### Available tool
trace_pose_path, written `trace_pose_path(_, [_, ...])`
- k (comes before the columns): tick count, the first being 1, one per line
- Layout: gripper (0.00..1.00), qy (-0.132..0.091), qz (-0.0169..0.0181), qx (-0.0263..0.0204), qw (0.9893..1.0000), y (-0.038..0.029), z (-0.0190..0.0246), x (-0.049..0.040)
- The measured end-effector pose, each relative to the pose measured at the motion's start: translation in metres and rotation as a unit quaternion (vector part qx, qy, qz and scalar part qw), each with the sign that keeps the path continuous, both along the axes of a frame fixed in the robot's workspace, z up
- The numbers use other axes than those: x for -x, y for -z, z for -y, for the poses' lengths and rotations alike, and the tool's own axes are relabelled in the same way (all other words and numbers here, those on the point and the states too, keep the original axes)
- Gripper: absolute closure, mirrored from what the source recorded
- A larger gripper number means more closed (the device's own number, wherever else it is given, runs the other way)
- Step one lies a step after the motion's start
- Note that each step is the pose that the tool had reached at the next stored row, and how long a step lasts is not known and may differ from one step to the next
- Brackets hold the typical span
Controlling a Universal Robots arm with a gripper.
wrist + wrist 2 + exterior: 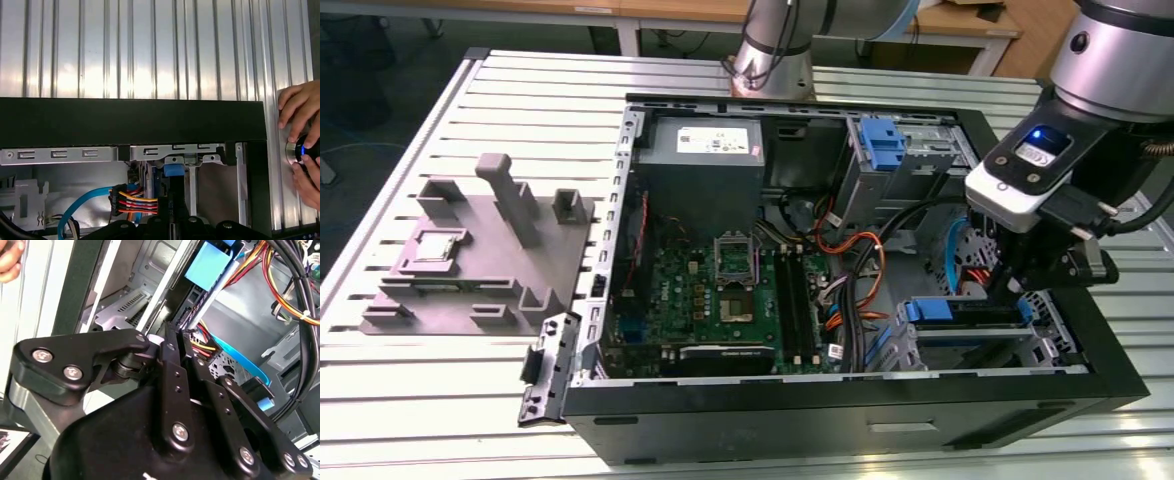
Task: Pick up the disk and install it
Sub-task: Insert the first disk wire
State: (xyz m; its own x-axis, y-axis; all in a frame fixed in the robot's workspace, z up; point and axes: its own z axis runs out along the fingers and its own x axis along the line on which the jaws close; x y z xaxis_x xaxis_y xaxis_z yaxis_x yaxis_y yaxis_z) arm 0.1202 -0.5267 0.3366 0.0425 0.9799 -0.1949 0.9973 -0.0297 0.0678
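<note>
- The gripper [179, 337] hangs inside the computer case [854, 400], at the corner of the case that lies to the exterior view's right and closest to that camera.
- Its jaws are drawn narrow and appear to clamp the disk [209, 267] by one end. The disk is seen edge-on, with its blue carrier at the end away from the jaws.
- The disk is inside the case, lined up with the metal drive bay [974, 330] in that corner and apparently part-way into it. I cannot tell how deep it sits.
- Judged from this, pick-up is done and installation is in hand.
- Seating the disk calls for keeping it square to the bay and for a straight push.
- A bundle of red, yellow and orange cables [210, 347] runs just beside the jaws inside the case and could snag.
- Outside the case, on the slotted metal tabletop [520, 100], a person's hand [300, 125] rests on a round button close to the case wall.
- A grey fixture block [480, 250] stands on the tabletop well apart from the case, on its far side from the gripper.
</note>
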Motion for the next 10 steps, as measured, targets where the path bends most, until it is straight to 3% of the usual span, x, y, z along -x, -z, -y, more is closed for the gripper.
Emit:
trace_pose_path(4, [0.83,0.000,-0.0001,-0.0108,0.9999,0.0013,0.0051,-0.0001])
trace_pose_path(7, [0.83,0.000,-0.0001,-0.0366,0.9993,0.0014,0.0062,-0.0002])
trace_pose_path(8, [0.83,0.000,0.0000,-0.0416,0.9991,0.0015,0.0063,-0.0002])
trace_pose_path(10, [0.83,0.000,-0.0001,-0.0420,0.9991,0.0015,0.0065,-0.0002])
